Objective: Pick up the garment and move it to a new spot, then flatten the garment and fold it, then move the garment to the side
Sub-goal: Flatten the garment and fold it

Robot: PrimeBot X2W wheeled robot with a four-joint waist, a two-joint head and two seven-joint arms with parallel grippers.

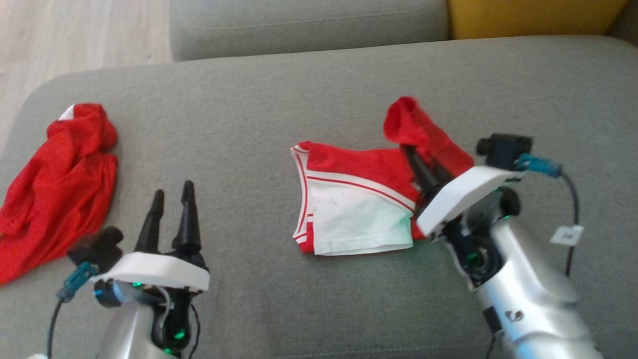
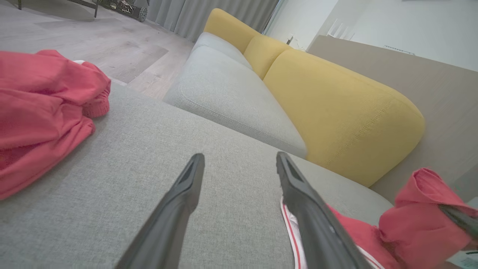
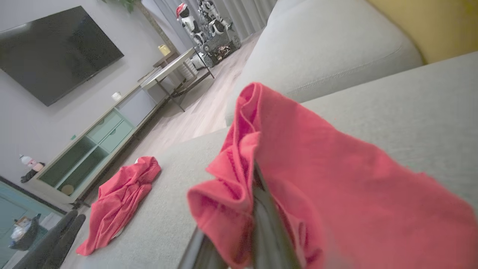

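Observation:
The garment [image 1: 359, 199], red mesh with a white panel and red stripes, lies partly folded in the middle of the grey seat cushion [image 1: 259, 114]. My right gripper [image 1: 413, 159] is shut on its red right-hand part, which is raised in a bunched peak above the rest. In the right wrist view that red cloth [image 3: 317, 179] drapes over the shut fingers [image 3: 263, 213]. My left gripper [image 1: 173, 189] stands open over bare cushion at the lower left, holding nothing; its spread fingers [image 2: 179, 201] point along the seat, with the garment [image 2: 422, 209] to their right.
A second crumpled red garment [image 1: 55, 189] lies at the cushion's left end, near its edge. Beyond are another grey seat [image 1: 309, 25], a yellow back cushion [image 1: 528, 17] and wood floor [image 1: 75, 35]. Bare cushion lies between the two garments.

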